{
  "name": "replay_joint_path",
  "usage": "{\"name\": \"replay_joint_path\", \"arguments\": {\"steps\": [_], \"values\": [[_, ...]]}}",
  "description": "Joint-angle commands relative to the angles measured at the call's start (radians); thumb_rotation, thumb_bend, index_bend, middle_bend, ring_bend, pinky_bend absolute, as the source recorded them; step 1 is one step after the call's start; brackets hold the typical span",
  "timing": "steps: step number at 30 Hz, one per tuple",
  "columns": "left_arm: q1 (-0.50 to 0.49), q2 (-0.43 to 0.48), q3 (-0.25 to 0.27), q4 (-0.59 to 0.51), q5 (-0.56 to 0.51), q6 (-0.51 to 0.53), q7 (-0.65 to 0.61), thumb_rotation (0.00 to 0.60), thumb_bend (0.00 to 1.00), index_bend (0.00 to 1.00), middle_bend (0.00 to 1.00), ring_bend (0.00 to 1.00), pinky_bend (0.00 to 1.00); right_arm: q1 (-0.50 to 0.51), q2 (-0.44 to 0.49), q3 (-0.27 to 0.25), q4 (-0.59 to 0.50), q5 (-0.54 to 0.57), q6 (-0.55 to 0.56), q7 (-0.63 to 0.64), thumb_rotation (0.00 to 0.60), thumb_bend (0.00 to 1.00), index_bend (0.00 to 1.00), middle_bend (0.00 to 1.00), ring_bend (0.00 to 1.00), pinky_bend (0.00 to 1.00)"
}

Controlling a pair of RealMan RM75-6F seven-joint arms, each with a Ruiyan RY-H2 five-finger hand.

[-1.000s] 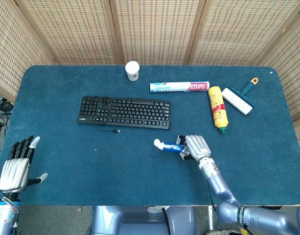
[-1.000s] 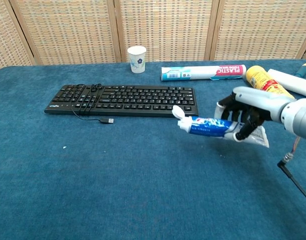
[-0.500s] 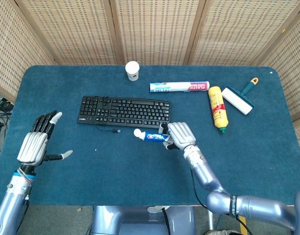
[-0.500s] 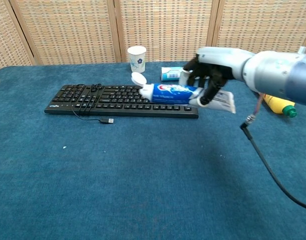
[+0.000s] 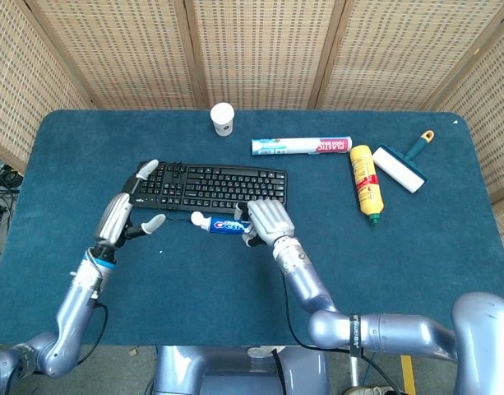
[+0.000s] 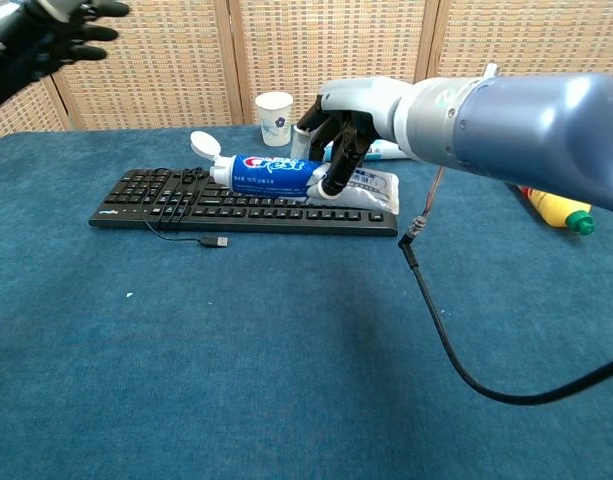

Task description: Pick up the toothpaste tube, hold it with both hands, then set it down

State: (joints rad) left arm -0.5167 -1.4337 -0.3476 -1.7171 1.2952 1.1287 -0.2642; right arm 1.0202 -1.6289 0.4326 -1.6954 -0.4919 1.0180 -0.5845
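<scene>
The blue and white toothpaste tube [image 5: 223,226] [image 6: 286,174] hangs level in the air in front of the keyboard, its white cap pointing left. My right hand [image 5: 266,220] [image 6: 358,118] grips its flat tail end. My left hand [image 5: 127,211] [image 6: 41,28] is raised a short way left of the cap, fingers spread and holding nothing. It does not touch the tube. In the chest view only its dark fingers show at the top left corner.
A black keyboard [image 5: 210,188] [image 6: 166,198] with a loose cable lies just behind the tube. A paper cup [image 5: 222,118] [image 6: 274,117], a plastic-wrap roll [image 5: 301,146], a yellow bottle [image 5: 364,178] and a lint roller [image 5: 401,165] lie at the back and right.
My right hand has lifted the tube and carried it left, toward the table's middle. My left hand has risen from the near left edge and come in toward the cap.
</scene>
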Motion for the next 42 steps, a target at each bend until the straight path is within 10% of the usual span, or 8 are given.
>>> {"name": "replay_joint_path", "arguments": {"steps": [1, 21, 42], "values": [[-0.051, -0.09, -0.01, 0.067, -0.01, -0.008, -0.026, 0.117, 0.0, 0.0, 0.0, 0.0, 0.0, 0.012, -0.008, 0.001, 0.007, 0.014, 0.005, 0.003, 0.6, 0.77, 0.73, 0.68, 0.58, 0.56], [-0.189, -0.306, -0.034, 0.188, -0.092, -0.041, 0.03, 0.117, 0.0, 0.0, 0.0, 0.0, 0.0, 0.065, -0.021, -0.023, -0.01, 0.032, 0.039, 0.008, 0.6, 0.77, 0.73, 0.68, 0.58, 0.56], [-0.186, -0.328, -0.023, 0.212, -0.109, -0.022, 0.013, 0.117, 0.0, 0.0, 0.0, 0.0, 0.0, 0.08, -0.012, -0.017, -0.036, 0.028, 0.065, 0.04, 0.6, 0.77, 0.73, 0.68, 0.58, 0.56]]}}
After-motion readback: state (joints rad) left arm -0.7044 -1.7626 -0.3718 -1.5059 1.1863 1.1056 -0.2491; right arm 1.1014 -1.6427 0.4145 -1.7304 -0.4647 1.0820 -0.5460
